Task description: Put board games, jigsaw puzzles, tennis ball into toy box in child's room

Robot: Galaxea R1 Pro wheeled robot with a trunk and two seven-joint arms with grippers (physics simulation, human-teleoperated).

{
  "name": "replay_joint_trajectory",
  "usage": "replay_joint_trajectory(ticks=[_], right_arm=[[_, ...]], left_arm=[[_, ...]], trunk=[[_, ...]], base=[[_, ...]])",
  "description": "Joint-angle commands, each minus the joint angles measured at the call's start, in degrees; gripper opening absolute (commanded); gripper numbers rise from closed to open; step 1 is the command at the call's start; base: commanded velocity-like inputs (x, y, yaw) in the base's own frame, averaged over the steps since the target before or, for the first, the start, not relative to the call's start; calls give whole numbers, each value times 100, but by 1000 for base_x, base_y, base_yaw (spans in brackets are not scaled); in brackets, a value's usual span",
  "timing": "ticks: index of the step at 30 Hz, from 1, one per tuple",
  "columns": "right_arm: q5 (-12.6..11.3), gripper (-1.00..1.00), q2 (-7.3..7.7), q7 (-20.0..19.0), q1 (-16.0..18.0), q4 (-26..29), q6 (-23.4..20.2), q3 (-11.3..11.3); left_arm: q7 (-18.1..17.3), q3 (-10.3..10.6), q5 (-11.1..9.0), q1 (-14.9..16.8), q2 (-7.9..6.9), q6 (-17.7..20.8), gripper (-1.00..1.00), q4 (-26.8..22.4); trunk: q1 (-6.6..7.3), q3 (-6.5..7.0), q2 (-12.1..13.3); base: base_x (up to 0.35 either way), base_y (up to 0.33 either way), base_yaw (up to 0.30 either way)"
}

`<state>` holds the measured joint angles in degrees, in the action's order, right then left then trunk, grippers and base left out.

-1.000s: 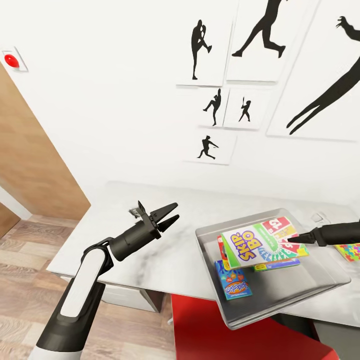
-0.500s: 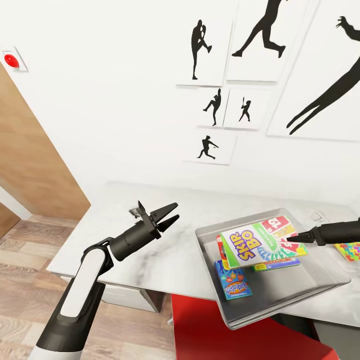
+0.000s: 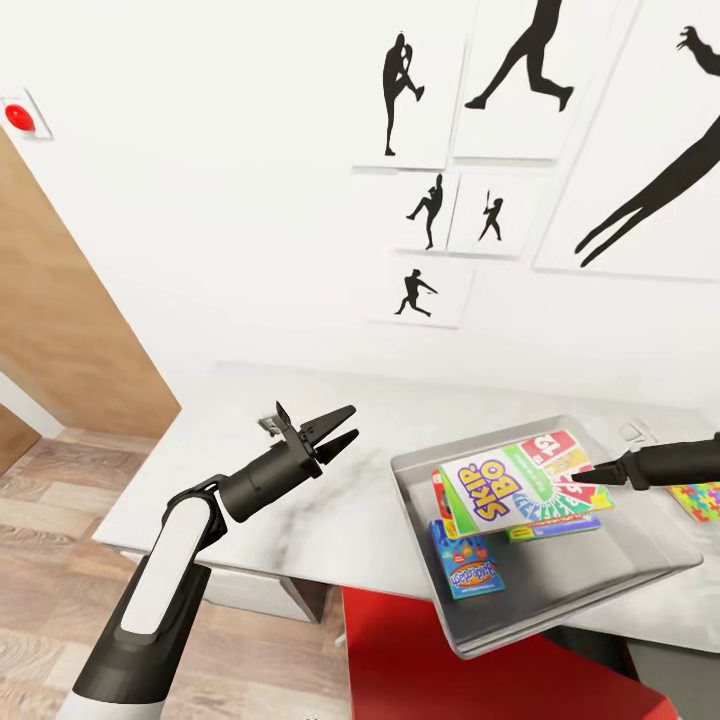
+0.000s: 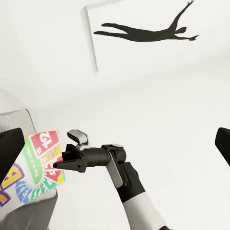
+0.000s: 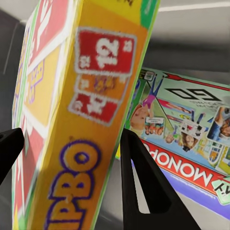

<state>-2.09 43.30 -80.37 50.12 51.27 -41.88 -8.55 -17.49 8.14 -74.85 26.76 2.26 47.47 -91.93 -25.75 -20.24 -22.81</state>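
Right of centre in the head view, the right gripper (image 3: 583,474) clamps the slim yellow-red-green "SKIP-BO" board game box (image 3: 520,481) above the pale grey flared-rim toy box (image 3: 560,590), which holds the green-edged Monopoly box (image 5: 191,129). Left of centre, the left gripper (image 3: 345,425) hangs parted and empty over the light grey marbled table (image 3: 300,500).

Bare table (image 3: 300,520) lies open left of the toy box (image 3: 420,530), whose bin the board games (image 3: 520,485) crowd.

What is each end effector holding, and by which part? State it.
Right end effector grips the slim yellow-red-green Skip-Bo game box by its red-numbered end edge; left end effector holds nothing.
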Motion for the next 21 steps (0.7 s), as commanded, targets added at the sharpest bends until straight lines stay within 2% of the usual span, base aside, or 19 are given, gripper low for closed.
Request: replay_joint_trajectory(ticks=[1,11,21], right_arm=[[-28,-100,4,-29,8,-1,-83,-21],[-28,-100,-11,-49,7,5,-83,-16],[-36,-100,-14,-58,-3,6,-83,-12]], left_arm=[[-14,-6,0,4,3,25,100,0],[-13,-6,-3,4,3,26,100,0],[-13,-6,1,4,2,25,100,0]], trunk=[[-3,-17,-11],[-3,-93,-11],[-3,-113,-11]], base=[[0,0,0],[0,0,0],[0,0,0]])
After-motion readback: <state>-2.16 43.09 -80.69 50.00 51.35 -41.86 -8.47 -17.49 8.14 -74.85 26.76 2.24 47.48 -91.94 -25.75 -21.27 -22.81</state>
